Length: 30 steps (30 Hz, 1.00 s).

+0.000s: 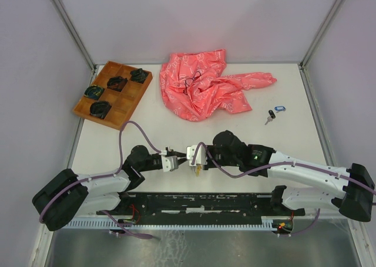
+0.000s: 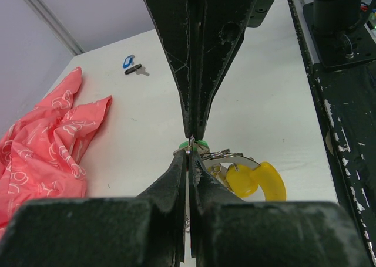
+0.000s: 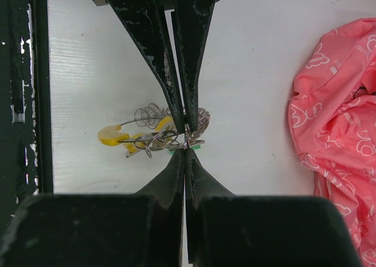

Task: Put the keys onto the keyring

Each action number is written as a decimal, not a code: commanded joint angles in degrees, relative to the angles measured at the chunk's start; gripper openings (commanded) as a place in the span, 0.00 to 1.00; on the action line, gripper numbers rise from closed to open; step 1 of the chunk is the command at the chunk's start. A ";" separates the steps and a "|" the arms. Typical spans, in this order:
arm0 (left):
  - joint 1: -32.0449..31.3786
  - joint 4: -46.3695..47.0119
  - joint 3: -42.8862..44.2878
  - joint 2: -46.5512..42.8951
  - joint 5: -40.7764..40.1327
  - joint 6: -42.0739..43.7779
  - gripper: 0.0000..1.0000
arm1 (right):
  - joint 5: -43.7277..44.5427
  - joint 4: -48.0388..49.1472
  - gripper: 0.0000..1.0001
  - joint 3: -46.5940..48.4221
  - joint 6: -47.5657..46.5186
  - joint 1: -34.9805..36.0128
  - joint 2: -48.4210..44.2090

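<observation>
The keyring (image 3: 154, 115), a thin grey coil-like wire ring, hangs well above the table between my two grippers, which meet tip to tip. Bunched on it are a yellow tag (image 3: 111, 135), small split rings and a green key head (image 3: 197, 144). My left gripper (image 2: 189, 155) is shut on the ring's wire. My right gripper (image 3: 185, 151) is shut on the same wire from the opposite side. In the left wrist view the yellow tags (image 2: 254, 179) hang right of my fingers. A blue-tagged key (image 1: 279, 108) and a black-headed key (image 1: 270, 116) lie on the table at the right.
A crumpled pink cloth (image 1: 205, 86) lies at the back centre with a thin dark cord loop (image 1: 191, 82) on it. A wooden compartment tray (image 1: 130, 100) with dark items stands at the back left. A black rail (image 1: 200, 203) runs along the near edge.
</observation>
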 commanded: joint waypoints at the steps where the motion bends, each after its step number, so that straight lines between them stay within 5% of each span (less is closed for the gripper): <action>1: -0.10 4.57 1.73 -0.18 1.42 -1.89 0.03 | -1.88 4.94 0.01 -0.08 1.08 0.66 -0.61; 21: -0.04 -2.97 5.27 -2.73 -7.10 -14.87 0.03 | 5.50 2.06 0.01 -2.37 -4.33 2.10 -2.66; 30: -0.05 8.56 1.46 -2.78 -11.91 -27.01 0.03 | 6.95 5.55 0.01 -4.33 -4.13 2.33 -1.80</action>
